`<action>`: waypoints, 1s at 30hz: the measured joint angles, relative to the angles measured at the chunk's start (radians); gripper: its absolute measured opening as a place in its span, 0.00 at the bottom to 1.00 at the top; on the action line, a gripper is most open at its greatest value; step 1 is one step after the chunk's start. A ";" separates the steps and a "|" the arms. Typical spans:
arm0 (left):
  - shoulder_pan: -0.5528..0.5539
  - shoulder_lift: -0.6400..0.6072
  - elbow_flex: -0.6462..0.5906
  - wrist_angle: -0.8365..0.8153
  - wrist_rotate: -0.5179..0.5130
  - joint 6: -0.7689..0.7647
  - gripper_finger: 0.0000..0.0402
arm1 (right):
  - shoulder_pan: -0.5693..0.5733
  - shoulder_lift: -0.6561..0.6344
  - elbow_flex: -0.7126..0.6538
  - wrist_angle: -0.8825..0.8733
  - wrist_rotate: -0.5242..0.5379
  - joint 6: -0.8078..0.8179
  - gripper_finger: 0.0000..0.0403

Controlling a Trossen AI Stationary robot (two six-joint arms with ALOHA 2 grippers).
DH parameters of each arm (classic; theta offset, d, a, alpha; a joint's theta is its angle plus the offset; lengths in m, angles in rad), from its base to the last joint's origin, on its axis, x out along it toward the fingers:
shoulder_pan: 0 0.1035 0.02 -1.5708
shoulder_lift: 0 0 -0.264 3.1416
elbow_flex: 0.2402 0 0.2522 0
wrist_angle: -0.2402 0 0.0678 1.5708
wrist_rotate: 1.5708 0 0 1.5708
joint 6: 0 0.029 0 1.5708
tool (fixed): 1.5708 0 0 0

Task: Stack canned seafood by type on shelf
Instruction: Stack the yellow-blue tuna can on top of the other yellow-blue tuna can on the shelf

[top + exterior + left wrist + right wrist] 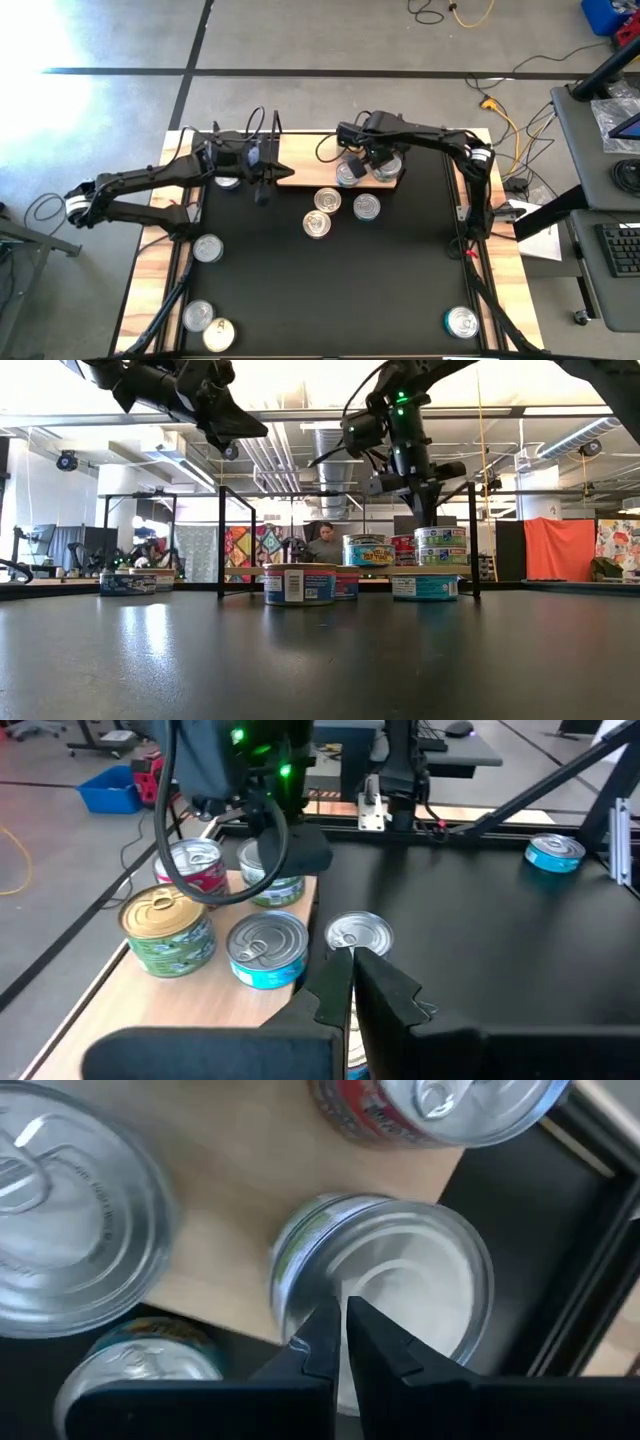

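Note:
The shelf [310, 160] is a light-wood board with black wire posts at the table's far side. Several tins stand at its right end: a gold-lidded one [165, 925], a blue-labelled one [265, 948], a red-labelled one [190, 865] and a green-labelled one [400, 1280]. My right gripper [342, 1315] is shut and points down over the green-labelled tin's silver lid. My left gripper [262, 190] is shut with nothing in it, raised near the shelf's left half. Three tins [327, 200] stand on the black table just in front of the shelf. My right gripper's shut fingertips [320, 1330] stand over the silver lid [420, 1295] of the green-labelled tin, coming from above and pointing down. The tin stands upright at the shelf's right end. Whether the fingertips touch the lid, I cannot tell.
More tins stand at the table's left side [208, 248], near left corner [198, 316] and near right corner [462, 322], and one lies under my left arm [228, 182]. The shelf's wire posts [222, 540] rise at both ends. A person sits in the room behind [325, 545].

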 joint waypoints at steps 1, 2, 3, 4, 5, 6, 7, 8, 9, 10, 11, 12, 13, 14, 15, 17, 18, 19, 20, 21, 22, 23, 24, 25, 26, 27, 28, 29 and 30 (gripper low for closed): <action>-0.004 0.000 0.000 0.000 0.000 0.000 0.00 | 0.000 0.000 -0.004 0.000 0.009 0.000 0.04; -0.007 0.000 0.000 0.000 0.000 0.000 0.00 | 0.000 0.000 -0.008 0.001 0.011 0.001 0.04; -0.010 0.000 0.000 0.000 0.000 0.000 0.00 | -0.001 0.000 -0.013 0.004 0.011 0.001 0.03; -0.011 0.000 0.000 0.000 -0.001 0.000 0.00 | -0.002 0.000 -0.017 0.009 0.011 0.001 0.03; -0.012 0.000 0.000 0.000 -0.001 0.001 0.00 | -0.002 0.000 -0.021 0.016 0.009 0.001 0.03; -0.012 0.000 0.000 0.001 -0.001 0.002 0.00 | -0.002 0.000 -0.024 0.023 0.002 0.001 0.03; -0.012 0.000 0.000 0.001 -0.001 0.002 0.00 | -0.002 -0.001 -0.028 0.031 -0.009 0.001 0.02; -0.012 0.000 0.000 0.001 -0.002 0.002 0.00 | -0.002 -0.002 -0.031 0.045 -0.023 0.001 0.03; -0.012 0.000 0.000 0.001 -0.002 0.003 0.00 | -0.003 -0.002 -0.032 0.060 -0.035 0.002 0.03; -0.012 0.000 0.000 0.001 -0.003 0.003 0.00 | -0.003 -0.003 -0.032 0.077 -0.043 0.003 0.03; -0.012 0.000 0.000 0.002 -0.003 0.004 0.00 | -0.003 -0.003 -0.030 0.093 -0.049 0.009 0.03; -0.012 0.000 0.000 0.002 -0.003 0.006 0.00 | -0.002 -0.003 -0.026 0.104 -0.051 0.016 0.03; -0.012 0.000 0.000 0.002 -0.004 0.008 0.00 | -0.002 -0.003 -0.024 0.115 -0.052 0.020 0.03; -0.012 0.000 -0.001 0.002 -0.013 0.008 0.00 | -0.002 -0.003 -0.021 0.125 -0.052 0.020 0.03; -0.012 0.000 -0.001 0.004 -0.026 0.008 0.00 | -0.002 -0.003 -0.016 0.135 -0.050 0.020 0.03; -0.012 0.000 -0.004 0.003 -0.050 0.008 0.00 | -0.004 -0.002 -0.005 0.146 -0.045 0.019 0.03; -0.012 0.000 -0.005 0.003 -0.054 0.009 0.00 | -0.005 -0.001 -0.001 0.144 -0.041 0.019 0.03; -0.011 0.000 -0.006 0.002 -0.055 0.009 0.00 | -0.005 -0.001 0.005 0.140 -0.035 0.018 0.03; -0.013 -0.001 -0.007 0.002 -0.055 0.008 0.00 | -0.005 -0.001 0.013 0.137 -0.024 0.016 0.03; -0.018 -0.004 -0.009 0.002 -0.056 0.008 0.00 | -0.004 -0.005 0.021 0.137 -0.014 0.011 0.03; -0.025 -0.009 -0.013 0.000 -0.055 0.008 0.00 | -0.001 -0.010 0.031 0.133 -0.003 0.009 0.03; -0.032 -0.016 -0.016 -0.001 -0.054 0.009 0.00 | 0.004 -0.016 0.044 0.126 0.010 0.009 0.03; -0.041 -0.024 -0.019 0.000 -0.054 0.009 0.00 | 0.010 -0.024 0.059 0.114 0.023 0.009 0.03; -0.053 -0.033 -0.025 0.000 -0.054 0.008 0.00 | 0.020 -0.031 0.075 0.099 0.035 0.009 0.03; -0.067 -0.043 -0.032 0.000 -0.054 0.007 0.00 | 0.030 -0.038 0.093 0.078 0.045 0.014 0.03; -0.083 -0.052 -0.038 0.000 -0.054 0.003 0.00 | 0.044 -0.047 0.108 0.055 0.050 0.022 0.03; -0.102 -0.063 -0.047 0.000 -0.054 -0.003 0.00 | 0.060 -0.054 0.120 0.033 0.058 0.029 0.03; -0.123 -0.073 -0.057 0.000 -0.054 -0.012 0.00 | 0.080 -0.062 0.127 0.015 0.067 0.037 0.03; -0.145 -0.082 -0.067 0.000 -0.054 -0.023 0.00 | 0.102 -0.071 0.128 0.002 0.072 0.049 0.03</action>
